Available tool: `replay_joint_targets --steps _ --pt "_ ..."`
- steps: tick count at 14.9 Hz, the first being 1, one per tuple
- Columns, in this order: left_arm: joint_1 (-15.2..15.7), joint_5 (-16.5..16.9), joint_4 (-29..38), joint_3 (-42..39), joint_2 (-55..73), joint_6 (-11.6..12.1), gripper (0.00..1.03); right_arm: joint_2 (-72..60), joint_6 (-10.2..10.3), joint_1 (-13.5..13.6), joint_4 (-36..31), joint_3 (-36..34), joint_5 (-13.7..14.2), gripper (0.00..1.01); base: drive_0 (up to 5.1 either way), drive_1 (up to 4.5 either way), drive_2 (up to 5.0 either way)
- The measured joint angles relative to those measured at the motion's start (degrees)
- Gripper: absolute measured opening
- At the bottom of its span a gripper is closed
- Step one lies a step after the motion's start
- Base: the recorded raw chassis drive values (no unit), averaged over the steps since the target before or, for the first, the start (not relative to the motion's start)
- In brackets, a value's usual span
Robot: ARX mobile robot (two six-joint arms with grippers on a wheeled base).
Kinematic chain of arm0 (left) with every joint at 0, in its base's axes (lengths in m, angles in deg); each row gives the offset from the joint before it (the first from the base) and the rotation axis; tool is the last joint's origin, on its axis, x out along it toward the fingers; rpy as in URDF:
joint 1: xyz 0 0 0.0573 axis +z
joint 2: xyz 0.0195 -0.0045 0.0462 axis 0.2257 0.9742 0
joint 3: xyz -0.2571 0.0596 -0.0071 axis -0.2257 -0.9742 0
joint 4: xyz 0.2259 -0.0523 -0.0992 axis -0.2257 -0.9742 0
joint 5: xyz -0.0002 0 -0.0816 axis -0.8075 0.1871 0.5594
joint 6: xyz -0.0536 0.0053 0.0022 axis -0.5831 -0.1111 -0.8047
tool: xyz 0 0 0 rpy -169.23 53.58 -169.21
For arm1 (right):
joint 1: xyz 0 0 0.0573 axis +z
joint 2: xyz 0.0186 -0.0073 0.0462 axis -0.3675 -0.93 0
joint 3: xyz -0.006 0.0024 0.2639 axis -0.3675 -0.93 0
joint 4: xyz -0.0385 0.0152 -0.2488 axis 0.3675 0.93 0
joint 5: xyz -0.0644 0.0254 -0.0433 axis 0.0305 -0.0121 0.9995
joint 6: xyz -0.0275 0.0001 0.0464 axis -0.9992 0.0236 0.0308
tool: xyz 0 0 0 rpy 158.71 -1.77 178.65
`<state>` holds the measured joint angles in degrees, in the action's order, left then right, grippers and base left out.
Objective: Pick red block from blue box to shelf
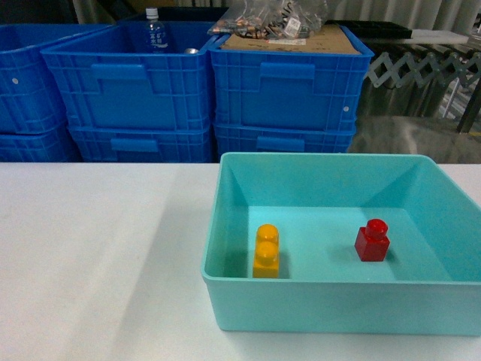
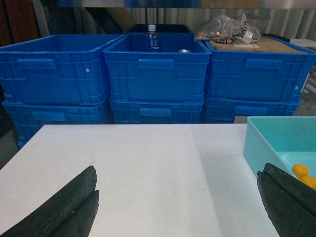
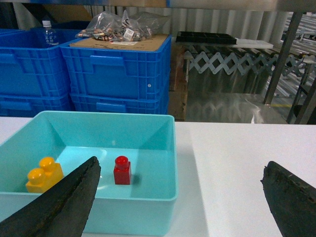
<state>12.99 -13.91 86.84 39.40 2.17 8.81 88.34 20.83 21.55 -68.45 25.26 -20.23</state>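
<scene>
Red block (image 1: 372, 241) upright on blue box (image 1: 316, 307) floor, stud up, right of yellow brick (image 1: 266, 252). Left gripper (image 2: 177, 207) and right gripper (image 3: 182, 197) both spread wide, empty.

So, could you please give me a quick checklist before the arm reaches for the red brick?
1. Small glossy red one-stud brick upright in the light turquoise plastic tub: ok.
2. Yellow two-stud brick apart from it: ok.
3. Right tool open, empty: ok.
4. Left tool open, empty: ok.
5. Nothing covers the red brick: ok.
6. Free spot on the shelf: cannot tell.
</scene>
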Motion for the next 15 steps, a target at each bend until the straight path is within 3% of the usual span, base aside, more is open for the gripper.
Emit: replay_joint_targets --steps 15 --pt "0.0 0.0 0.0 0.0 0.0 0.0 0.98 0.0 0.0 0.0 0.0 0.0 0.0 0.98 0.0 0.0 0.0"
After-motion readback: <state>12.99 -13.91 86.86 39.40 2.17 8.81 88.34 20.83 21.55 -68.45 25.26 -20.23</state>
